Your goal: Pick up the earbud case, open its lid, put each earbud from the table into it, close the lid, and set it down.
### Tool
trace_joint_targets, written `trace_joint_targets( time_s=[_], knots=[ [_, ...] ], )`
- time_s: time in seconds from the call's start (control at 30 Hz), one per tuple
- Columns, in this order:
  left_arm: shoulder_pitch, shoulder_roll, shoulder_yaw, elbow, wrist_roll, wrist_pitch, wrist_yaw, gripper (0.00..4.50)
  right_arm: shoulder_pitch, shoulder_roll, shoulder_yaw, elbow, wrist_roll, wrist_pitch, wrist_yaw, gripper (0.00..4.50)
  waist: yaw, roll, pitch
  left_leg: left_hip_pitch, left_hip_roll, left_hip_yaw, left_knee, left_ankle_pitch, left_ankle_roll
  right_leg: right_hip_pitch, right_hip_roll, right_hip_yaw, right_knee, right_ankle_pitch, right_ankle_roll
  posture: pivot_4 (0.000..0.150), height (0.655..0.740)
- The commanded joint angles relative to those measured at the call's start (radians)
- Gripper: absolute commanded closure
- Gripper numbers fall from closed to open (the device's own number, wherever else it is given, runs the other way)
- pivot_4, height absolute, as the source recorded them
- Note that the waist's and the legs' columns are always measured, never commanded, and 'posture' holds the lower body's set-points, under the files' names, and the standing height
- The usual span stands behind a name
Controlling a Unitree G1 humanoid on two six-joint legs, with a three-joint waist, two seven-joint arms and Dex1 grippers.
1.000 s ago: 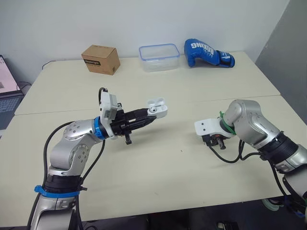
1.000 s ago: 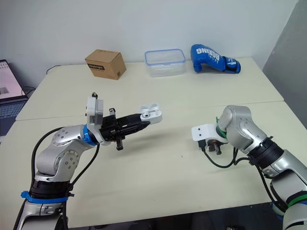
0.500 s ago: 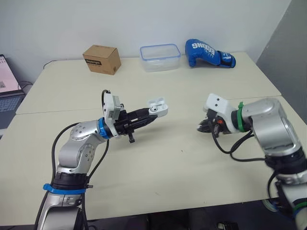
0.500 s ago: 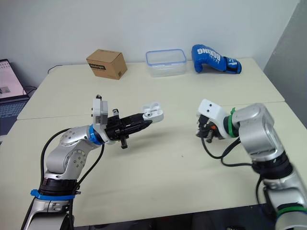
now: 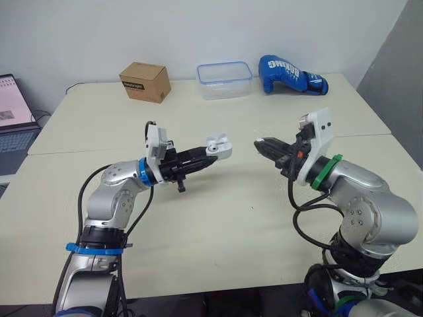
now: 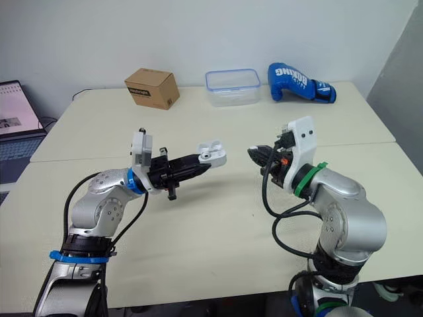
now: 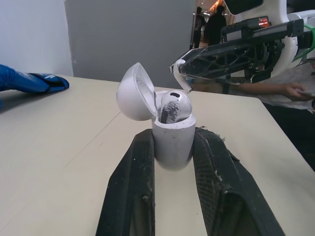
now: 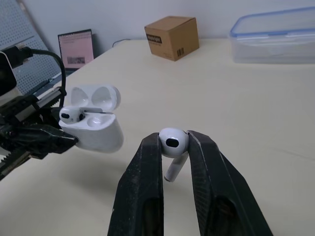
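The white earbud case (image 5: pixel 218 148) hangs above the middle of the table with its lid flipped open, and my left gripper (image 5: pixel 210 154) is shut on its body (image 7: pixel 172 140). One earbud (image 7: pixel 173 105) sits in a slot of the case. My right gripper (image 5: pixel 261 144) is raised off the table, a short way to the right of the case and pointing at it. It is shut on a second white earbud (image 8: pixel 172 143), whose stem hangs down between the fingers (image 8: pixel 147 172). The right wrist view shows the open case (image 8: pixel 93 129) ahead, apart from the held earbud.
Along the table's far edge stand a cardboard box (image 5: pixel 143 81), a clear plastic container with a blue rim (image 5: pixel 224 78) and a blue boxing glove (image 5: pixel 291 72). A laptop (image 5: pixel 13 112) sits off the table's left side. A seam (image 5: pixel 79 150) crosses the tabletop.
My right arm has lifted from the table surface and swung up and left toward the case, carrying the earbud. The left gripper keeps the open case in about the same place.
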Motion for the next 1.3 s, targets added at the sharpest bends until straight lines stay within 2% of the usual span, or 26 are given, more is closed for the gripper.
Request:
trace_joint_targets(
  time_s=[0.03, 0.2, 0.4, 1.3],
  knots=[
    [-0.025, -0.003, 0.001, -0.004, -0.005, -0.007, -0.018, 3.79, 0.004, 0.002, 0.043, -0.07, 0.054, -0.083, -0.067, 4.11, 0.0, 0.0, 0.0, 0.0, 0.0, 0.0, 0.0, 0.0, 0.0, 0.0, 0.0, 0.0, 0.0, 0.0, 0.0, 0.15, 0.7307],
    [-0.042, -0.006, -0.009, 0.007, -0.002, 0.007, -0.03, 3.79, 0.061, -0.04, 0.154, -0.07, 0.065, -0.261, -0.159, 4.11, -0.001, 0.0, 0.0, 0.0, 0.0, 0.0, 0.0, 0.0, 0.0, 0.0, 0.0, 0.0, 0.0, 0.0, 0.0, 0.15, 0.7307],
    [-0.076, -0.014, -0.018, 0.03, 0.002, 0.019, -0.041, 3.79, 0.061, -0.062, 0.226, -0.035, 0.074, -0.388, -0.256, 4.11, -0.002, 0.0, 0.0, 0.0, 0.0, 0.0, 0.0, 0.0, 0.0, 0.0, 0.0, 0.0, 0.0, 0.0, 0.0, 0.15, 0.7307],
    [-0.156, -0.038, -0.009, 0.072, 0.011, 0.026, -0.025, 3.79, 0.105, -0.066, 0.31, 0.05, 0.192, -0.47, -0.423, 4.11, -0.007, 0.0, 0.0, 0.001, 0.0, 0.0, -0.001, 0.0, 0.0, 0.0, 0.0, 0.0, -0.001, 0.0, 0.0, 0.15, 0.7307]
  ],
)
